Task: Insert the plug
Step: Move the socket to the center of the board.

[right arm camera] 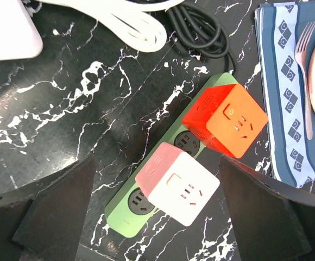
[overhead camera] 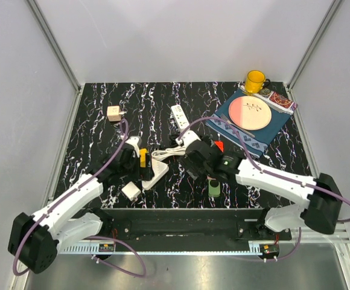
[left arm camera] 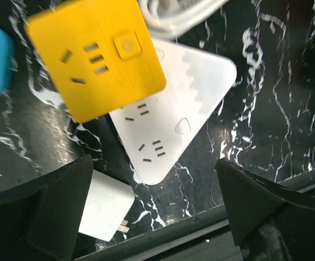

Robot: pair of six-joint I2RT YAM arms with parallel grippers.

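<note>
The job is sitting at its opening step, by my reading: closing in on the pick, with nothing gripped yet. The left hand [left arm camera: 157, 217] is hovering just above the white socket block [left arm camera: 174, 130], its fingers [left arm camera: 54, 212] standing spread wide and empty. The right hand [right arm camera: 157, 217] is equally open but moving, off to the right of the block, over a green strip [right arm camera: 122, 217].

The white plug [left arm camera: 106, 206] is lying on the desk [left arm camera: 288, 81] just beside the block's near corner; whether the two are touching I cannot tell. A yellow adapter [left arm camera: 95, 57] is occupying the block's far end, while the sockets on its near half are showing free.

The plug is resting on its side, with its long axis running flat along the desk from body to prongs [left arm camera: 124, 227]. The prongs are pointing away from the block, toward the desk's near edge, so they are facing the wrong way for insertion.

The next move is probably calling for the left hand to go to the white socket block, leaving the plug where it lies. The plug would still need turning later so the prongs are aiming down at a free socket.
</note>
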